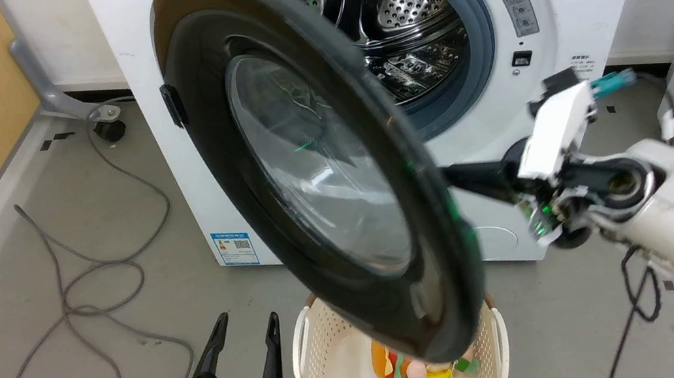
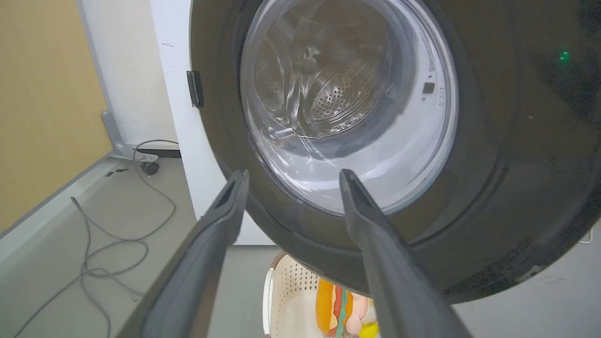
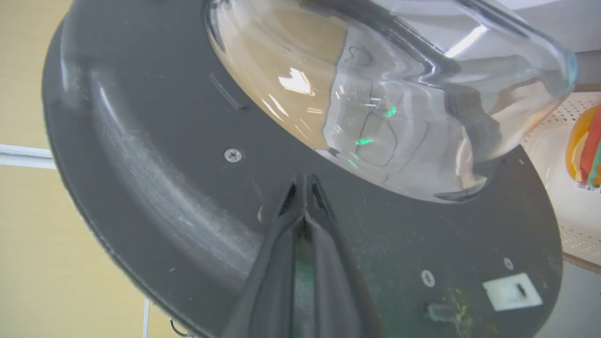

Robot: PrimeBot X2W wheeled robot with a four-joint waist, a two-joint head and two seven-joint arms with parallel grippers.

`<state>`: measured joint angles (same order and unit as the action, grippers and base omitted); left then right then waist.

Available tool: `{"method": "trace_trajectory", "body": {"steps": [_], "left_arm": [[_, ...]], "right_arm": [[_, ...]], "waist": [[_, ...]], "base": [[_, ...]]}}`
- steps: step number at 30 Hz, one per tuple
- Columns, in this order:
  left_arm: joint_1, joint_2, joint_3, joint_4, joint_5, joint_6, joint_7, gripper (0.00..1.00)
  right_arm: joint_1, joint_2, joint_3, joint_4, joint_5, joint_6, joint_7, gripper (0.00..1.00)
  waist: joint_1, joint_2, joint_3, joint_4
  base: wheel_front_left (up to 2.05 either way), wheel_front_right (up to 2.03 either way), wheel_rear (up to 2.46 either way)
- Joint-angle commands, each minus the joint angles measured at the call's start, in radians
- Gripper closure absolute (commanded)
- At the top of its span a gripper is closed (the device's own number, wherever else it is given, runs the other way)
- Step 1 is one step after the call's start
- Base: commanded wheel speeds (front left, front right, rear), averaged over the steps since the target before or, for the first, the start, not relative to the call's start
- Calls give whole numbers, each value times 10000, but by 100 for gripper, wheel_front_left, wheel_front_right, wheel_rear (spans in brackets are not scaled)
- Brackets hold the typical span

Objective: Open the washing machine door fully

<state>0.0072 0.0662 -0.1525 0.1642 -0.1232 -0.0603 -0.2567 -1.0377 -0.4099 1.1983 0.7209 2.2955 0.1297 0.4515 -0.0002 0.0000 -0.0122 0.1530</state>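
The washing machine door [image 1: 315, 172] stands half-open — right gripper [image 3: 304, 183], pinched together, tips at its inner face — left gripper [image 1: 247, 319] spread wide.

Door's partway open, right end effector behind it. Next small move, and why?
Probably push the shut right end effector a little further left against the inner face of the washing machine door, swinging it wider. The door stands about half open, partly covering the drum, and the end effector seems to rest on it.
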Motion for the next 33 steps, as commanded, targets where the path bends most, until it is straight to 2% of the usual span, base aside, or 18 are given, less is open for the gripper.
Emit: {"method": "trace_trajectory", "body": {"steps": [1,10,16,19,20,21,22,29,33], "left_arm": [[153,24,38,14,69,51,-51,0],[127,-4,143,28,78,35,-51,0],[107,-30,186,-5,84,33,-51,0],[95,-42,204,-10,90,34,-51,0],[95,-47,210,-16,90,39,-51,0],[93,-52,216,-23,89,45,-51,0],[90,-57,224,-32,85,50,-51,0],[65,-84,298,-56,65,82,-51,0],[83,-101,328,-47,29,103,-51,0]], "right_arm": [[240,-20,73,-359,63,10,-114,100],[636,-529,524,-2584,368,10,-996,100],[1047,-670,693,-3353,595,10,-1648,100],[1341,-677,608,-3570,812,10,-2362,100],[1473,-671,482,-3654,863,10,-2679,69],[1641,-675,306,-3763,919,10,-2998,22],[1829,-693,83,-3882,939,10,-3363,0],[3786,-875,-2178,-5013,475,10,-6316,0],[5416,-993,-3560,-5600,-120,10,-7048,0]], "waist": [[2,0,8,-4],[2,0,89,-64],[2,0,146,-146],[2,0,166,-209],[2,0,172,-230],[2,0,179,-249],[2,0,191,-274],[2,0,246,-578],[2,0,201,-759]], "base": [[0,0,0],[0,0,0],[0,0,0],[0,0,0],[0,0,0],[0,0,0],[0,0,0],[0,0,0],[0,0,0]]}}
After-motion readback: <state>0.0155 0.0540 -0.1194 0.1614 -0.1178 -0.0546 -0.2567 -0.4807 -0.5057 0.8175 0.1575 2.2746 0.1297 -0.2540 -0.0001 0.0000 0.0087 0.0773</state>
